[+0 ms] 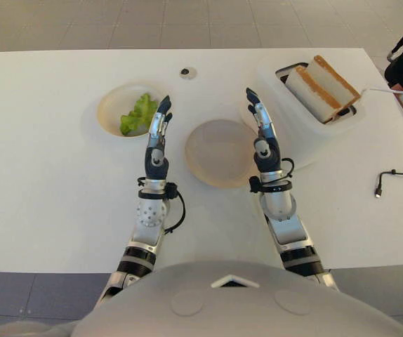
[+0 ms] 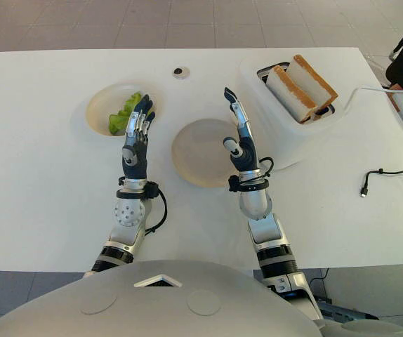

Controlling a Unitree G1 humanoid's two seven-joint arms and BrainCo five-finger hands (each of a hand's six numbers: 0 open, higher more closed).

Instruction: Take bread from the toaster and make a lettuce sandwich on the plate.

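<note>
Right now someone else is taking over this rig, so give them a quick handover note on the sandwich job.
Left hand: open, empty, just left of the plate.
Right hand: open, empty, between the plate and the toaster.
Two bread slices stand in the toaster slots. Lettuce lies in a bowl ahead of the left hand. The plate is bare.
Done: nothing yet.
Left: pull out the bread, lay a slice on the plate, add lettuce, top with the second slice.

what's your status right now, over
Left hand, right hand open, empty, either side of the plate. Two bread slices in the toaster; lettuce in its bowl. Nothing blocking the toaster.
</note>
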